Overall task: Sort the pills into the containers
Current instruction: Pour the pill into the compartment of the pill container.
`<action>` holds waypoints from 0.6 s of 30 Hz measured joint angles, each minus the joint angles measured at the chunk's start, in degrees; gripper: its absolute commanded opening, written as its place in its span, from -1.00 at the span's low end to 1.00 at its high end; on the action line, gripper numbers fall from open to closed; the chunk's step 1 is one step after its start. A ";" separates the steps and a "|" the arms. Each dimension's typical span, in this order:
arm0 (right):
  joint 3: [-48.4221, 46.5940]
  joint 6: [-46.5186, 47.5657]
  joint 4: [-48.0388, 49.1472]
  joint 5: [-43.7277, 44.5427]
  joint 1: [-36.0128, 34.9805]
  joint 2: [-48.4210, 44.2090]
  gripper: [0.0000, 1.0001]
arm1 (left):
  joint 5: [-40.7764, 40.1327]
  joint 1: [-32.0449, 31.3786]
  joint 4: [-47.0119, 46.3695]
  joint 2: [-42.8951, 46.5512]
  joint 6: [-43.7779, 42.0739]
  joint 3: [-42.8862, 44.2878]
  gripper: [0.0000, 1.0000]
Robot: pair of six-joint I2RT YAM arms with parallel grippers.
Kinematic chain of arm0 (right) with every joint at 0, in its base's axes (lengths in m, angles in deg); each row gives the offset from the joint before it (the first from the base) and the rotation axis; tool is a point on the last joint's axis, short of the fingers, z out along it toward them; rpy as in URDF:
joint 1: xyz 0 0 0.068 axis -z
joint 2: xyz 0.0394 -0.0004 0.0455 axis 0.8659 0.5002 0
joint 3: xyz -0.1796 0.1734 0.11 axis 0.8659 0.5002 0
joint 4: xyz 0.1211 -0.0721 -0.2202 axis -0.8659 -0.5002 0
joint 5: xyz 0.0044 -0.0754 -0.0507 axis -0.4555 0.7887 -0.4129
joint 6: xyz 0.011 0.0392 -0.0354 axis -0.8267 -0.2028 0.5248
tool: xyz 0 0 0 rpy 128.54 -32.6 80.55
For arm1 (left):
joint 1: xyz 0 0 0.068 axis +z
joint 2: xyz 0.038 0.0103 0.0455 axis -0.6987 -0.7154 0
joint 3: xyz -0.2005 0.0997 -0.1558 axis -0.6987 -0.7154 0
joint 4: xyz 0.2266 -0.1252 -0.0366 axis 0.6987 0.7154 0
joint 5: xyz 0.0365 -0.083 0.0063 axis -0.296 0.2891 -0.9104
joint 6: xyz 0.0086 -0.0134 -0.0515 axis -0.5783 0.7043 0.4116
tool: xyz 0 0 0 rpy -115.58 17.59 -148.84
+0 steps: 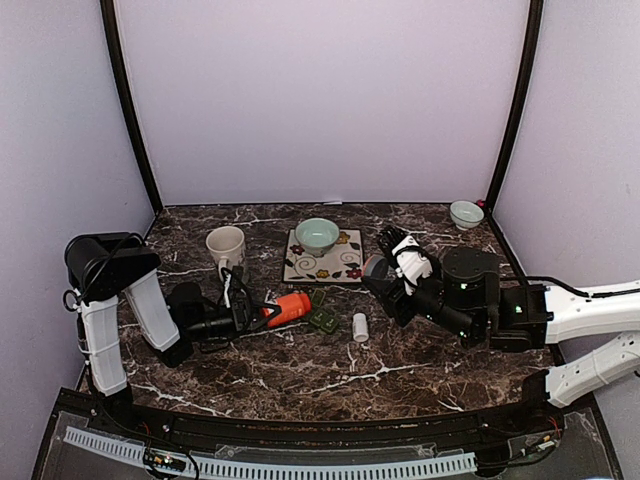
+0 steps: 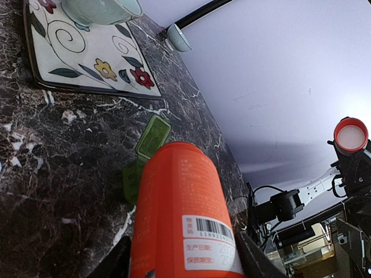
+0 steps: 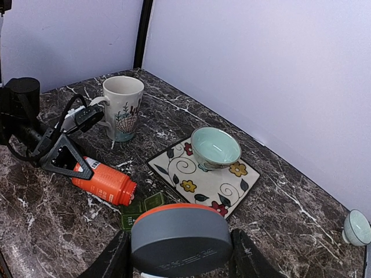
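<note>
top view: the left tool (image 1: 258, 312) is low over the dark marble bench (image 1: 300, 380), pinching an orange bottle (image 1: 290, 307) held on its side with its free end pointing right. the dark green pill box (image 1: 322, 320) sits on the bench just beside that end, near the middle, in front of the flowered tile (image 1: 322, 262). a small white cylinder (image 1: 360, 327) stands just right of the pill box. the right tool (image 1: 380, 272) is raised right of the tile, clamped on a round lid (image 1: 373, 267). a mug (image 1: 226, 245) stands left of the tile, a pale green bowl (image 1: 317, 235) rests on the tile, and a small bowl (image 1: 466, 213) sits in the far right corner.

left wrist view: both fingers press the bottle's sides, and its barcode label faces the camera. beyond the bottle, the pill box has one lid flipped open and lies between bottle and tile. whether bottle and box touch, i cannot tell.

right wrist view: the fingers grip the lid from both sides; it is grey with an orange rim. past it the pill box lies on the bench by the bottle's free end, in front of the tile.
</note>
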 measured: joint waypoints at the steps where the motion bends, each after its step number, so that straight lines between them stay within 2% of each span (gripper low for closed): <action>1: 0.00 0.00 0.09 -0.04 0.00 0.00 -0.63 | -0.02 0.00 0.00 0.00 0.07 0.00 -1.00; 18: 0.00 -0.02 0.20 -0.46 0.00 -0.02 -0.63 | -0.55 0.00 2.43 2.19 -1.07 0.11 -1.00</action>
